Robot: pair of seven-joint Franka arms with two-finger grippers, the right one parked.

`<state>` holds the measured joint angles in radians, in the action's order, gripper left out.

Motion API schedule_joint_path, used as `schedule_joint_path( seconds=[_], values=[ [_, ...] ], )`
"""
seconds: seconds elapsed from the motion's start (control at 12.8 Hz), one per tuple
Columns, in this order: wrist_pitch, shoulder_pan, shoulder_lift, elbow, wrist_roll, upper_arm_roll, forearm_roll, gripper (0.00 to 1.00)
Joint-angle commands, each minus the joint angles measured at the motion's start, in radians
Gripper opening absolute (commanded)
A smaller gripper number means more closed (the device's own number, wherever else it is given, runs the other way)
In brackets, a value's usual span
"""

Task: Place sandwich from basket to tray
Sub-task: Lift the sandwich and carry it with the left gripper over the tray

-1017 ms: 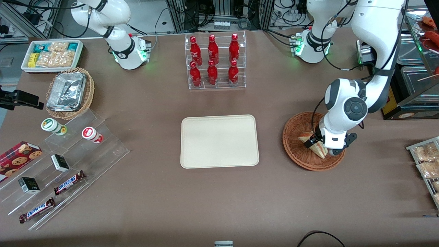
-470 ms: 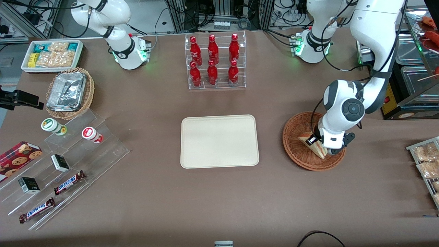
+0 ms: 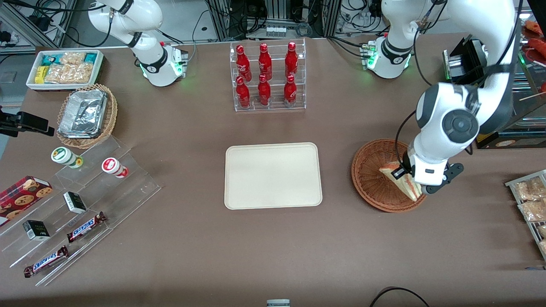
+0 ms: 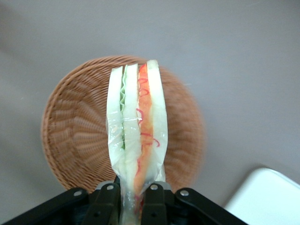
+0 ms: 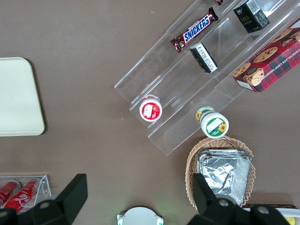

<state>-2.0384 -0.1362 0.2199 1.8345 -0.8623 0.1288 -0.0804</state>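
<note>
Gripper [image 3: 410, 184] over basket [image 3: 367, 179]; bare table [image 3: 337, 170] to tray [image 3: 273, 175].

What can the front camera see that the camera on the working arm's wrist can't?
Only the front view shows the red bottles, the candy bars and the foil trays. Only the wrist view shows the jaws closed on the sandwich, with its green and orange layers side on. Both show the sandwich lifted above the basket by the gripper, and the tray.
</note>
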Motion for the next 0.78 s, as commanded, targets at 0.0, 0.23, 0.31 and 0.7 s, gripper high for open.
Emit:
schedule_joint_path(
  seconds=[0.0,0.23,0.31,0.7],
  values=[
    [0.063,-0.071,0.081,-0.176,-0.017,0.052,-0.007,0.0],
    [0.06,-0.19,0.165,-0.262,-0.026,0.054,-0.006,0.0],
    [0.053,-0.224,0.191,-0.277,-0.024,0.054,-0.004,0.0],
    [0.04,-0.399,0.361,-0.428,-0.026,0.054,-0.006,0.0]
  ],
)
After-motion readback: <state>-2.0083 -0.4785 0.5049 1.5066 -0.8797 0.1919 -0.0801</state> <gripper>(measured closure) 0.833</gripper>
